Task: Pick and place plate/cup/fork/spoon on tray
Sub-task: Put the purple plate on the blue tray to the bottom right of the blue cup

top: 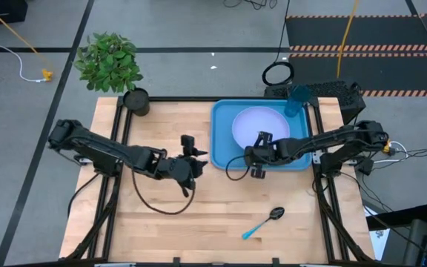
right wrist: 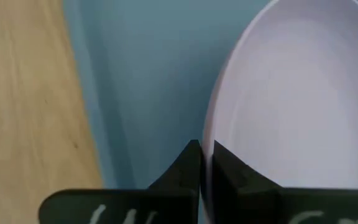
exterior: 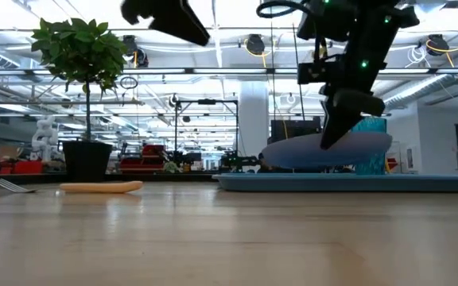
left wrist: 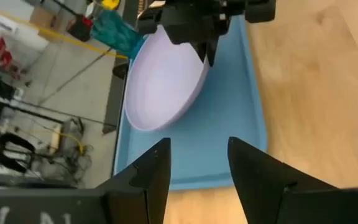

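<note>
The blue tray (top: 222, 141) lies at the table's far right. Over it is the lavender plate (top: 262, 122), tilted, with my right gripper (top: 262, 141) shut on its rim. The teal cup (top: 296, 100) stands at the tray's far right corner. My left gripper (left wrist: 197, 165) hangs open above the table's middle, left of the tray (left wrist: 229, 124), with nothing between its fingers. The spoon (top: 262, 222) lies flat near the front edge. The fork (exterior: 102, 187) lies flat on the table in the low view. My right gripper pinches the plate's rim (right wrist: 209, 130) between its two fingers, on the side toward the table's near edge. The fingers slant down from the table's right. The plate (exterior: 324, 151) hangs tilted just above the tray's rim; whether its low edge touches the tray floor I cannot tell.
A potted plant (top: 110, 63) stands at the table's far left corner. A dark cable (top: 161, 204) loops over the table below my left arm. Bare wood lies between the spoon and the tray and across the near left.
</note>
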You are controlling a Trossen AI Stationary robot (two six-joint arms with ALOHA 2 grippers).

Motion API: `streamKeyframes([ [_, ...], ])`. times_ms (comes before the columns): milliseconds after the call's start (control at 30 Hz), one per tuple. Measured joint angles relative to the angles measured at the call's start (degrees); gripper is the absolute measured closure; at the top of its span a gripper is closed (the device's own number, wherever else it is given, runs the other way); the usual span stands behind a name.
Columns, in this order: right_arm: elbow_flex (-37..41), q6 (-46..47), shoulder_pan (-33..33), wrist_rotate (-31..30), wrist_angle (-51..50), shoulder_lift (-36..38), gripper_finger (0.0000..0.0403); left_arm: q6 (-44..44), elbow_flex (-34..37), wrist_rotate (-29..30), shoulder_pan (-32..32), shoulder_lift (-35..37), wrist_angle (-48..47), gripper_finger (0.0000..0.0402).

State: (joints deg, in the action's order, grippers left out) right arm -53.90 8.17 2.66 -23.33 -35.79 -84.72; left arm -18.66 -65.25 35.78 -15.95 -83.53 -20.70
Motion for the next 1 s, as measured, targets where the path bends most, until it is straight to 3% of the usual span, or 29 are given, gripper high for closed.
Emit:
streamKeyframes([
  [200, 2.4, 0.8, -2.1, 0.2, 2.9, 0.2, 0.0402, 5.4, 0.0, -0.3, -0.2, 2.2, -4.1, 0.0241],
  [1000, 8.7, 4.6, -4.5, 1.1, 6.2, 0.2, 0.0392, 5.5, 0.0, -1.4, -0.1, 2.2, -5.7, 0.0241],
])
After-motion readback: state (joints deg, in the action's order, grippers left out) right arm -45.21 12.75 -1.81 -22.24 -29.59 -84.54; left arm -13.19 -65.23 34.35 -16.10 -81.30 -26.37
